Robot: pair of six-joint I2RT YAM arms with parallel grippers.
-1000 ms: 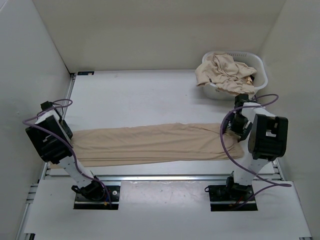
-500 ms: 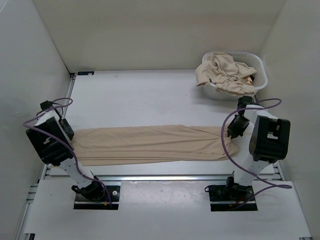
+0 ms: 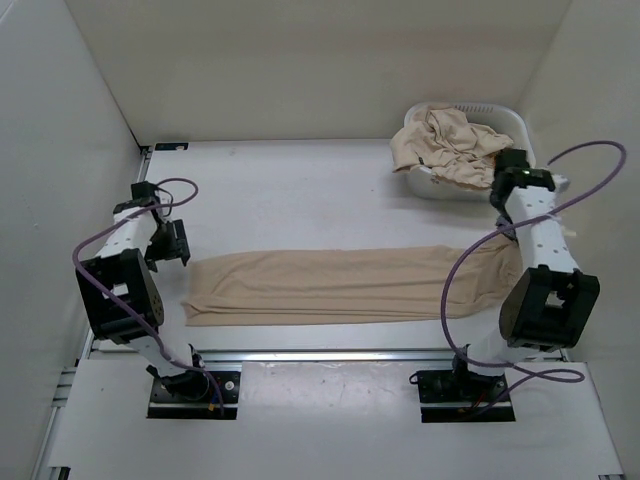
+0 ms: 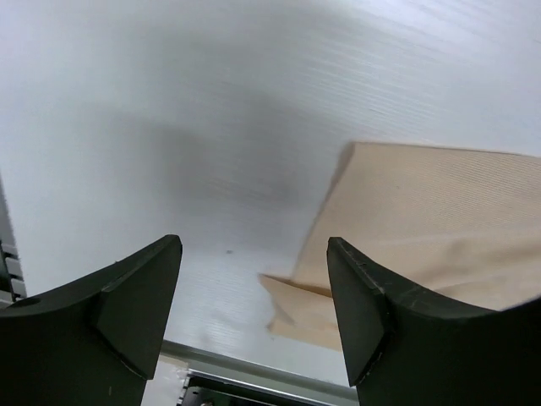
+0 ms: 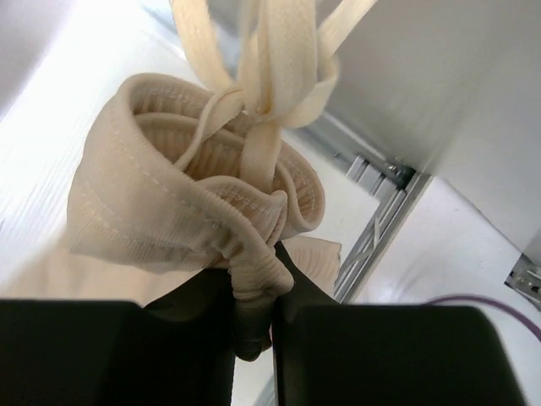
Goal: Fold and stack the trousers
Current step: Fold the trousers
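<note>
One pair of beige trousers (image 3: 340,285) lies stretched flat across the table, legs to the left. My right gripper (image 3: 508,170) is raised near the basket, and the waist end climbs up to it. In the right wrist view that gripper (image 5: 254,288) is shut on the ribbed waistband (image 5: 169,203), with the drawstrings (image 5: 270,51) hanging loose. My left gripper (image 3: 183,243) hovers just left of the leg ends. Seen from the left wrist, the left gripper (image 4: 254,254) is open with nothing between its fingers, and the leg hems (image 4: 439,220) lie to the right.
A white laundry basket (image 3: 520,125) stands at the back right, heaped with more beige trousers (image 3: 450,145). A metal rail (image 3: 320,353) runs along the table's near edge. White walls enclose the table on the left, back and right.
The right gripper shut on the waistband, then rose toward the back right. The trousers slid to the right. The left arm swung back and inward, off the leg ends.
</note>
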